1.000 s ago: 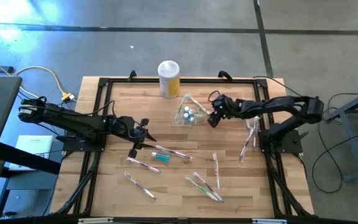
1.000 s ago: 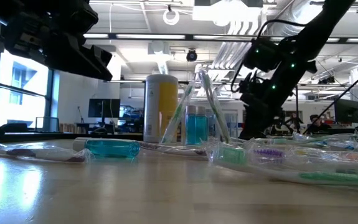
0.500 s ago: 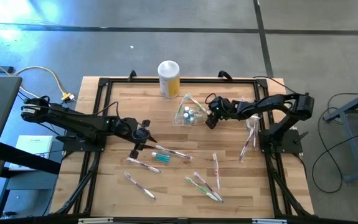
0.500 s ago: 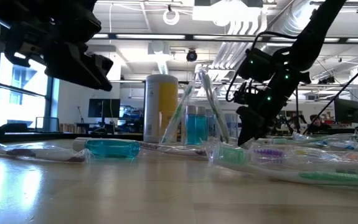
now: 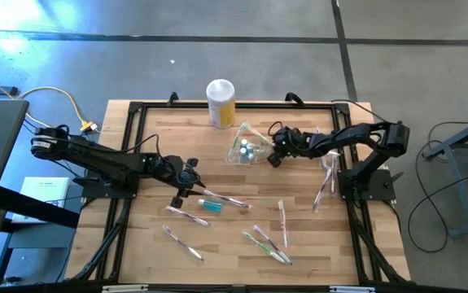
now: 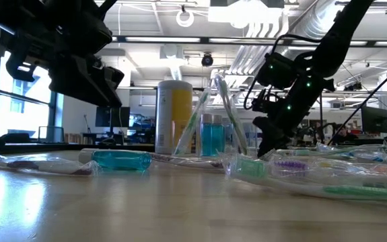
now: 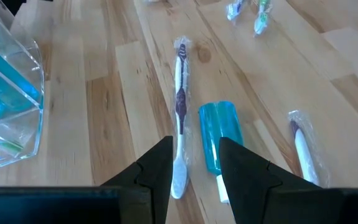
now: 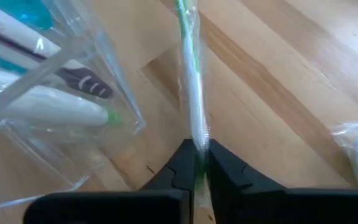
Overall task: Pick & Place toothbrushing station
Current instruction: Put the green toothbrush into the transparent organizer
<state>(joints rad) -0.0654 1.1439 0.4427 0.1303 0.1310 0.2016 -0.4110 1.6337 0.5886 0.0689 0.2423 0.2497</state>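
Wooden planks of the table [image 5: 148,138], framed by a black rail, lay bare along the far-left side and the near edge, leaving open room there. At the far edge stood a yellow canister [image 5: 220,103] with a white lid. Just right of it and slightly nearer sat the toothbrushing station [image 5: 246,146], a clear holder with brushes and something teal inside, tilted on the wood.

Immediately right of the station, the right end effector [image 5: 271,159] had its fingers pinched shut on a wrapped green toothbrush [image 8: 192,93], whose plastic sleeve ran alongside the holder's clear wall; whether they touched could not be told.

Left of centre, the left end effector [image 5: 186,181] hovered with its fingers parted, gripping nothing, above a wrapped purple toothbrush [image 7: 180,118] and a teal tube [image 7: 218,135] lying side by side. More wrapped brushes [image 5: 268,242] were scattered toward the near-right, crowding that side.
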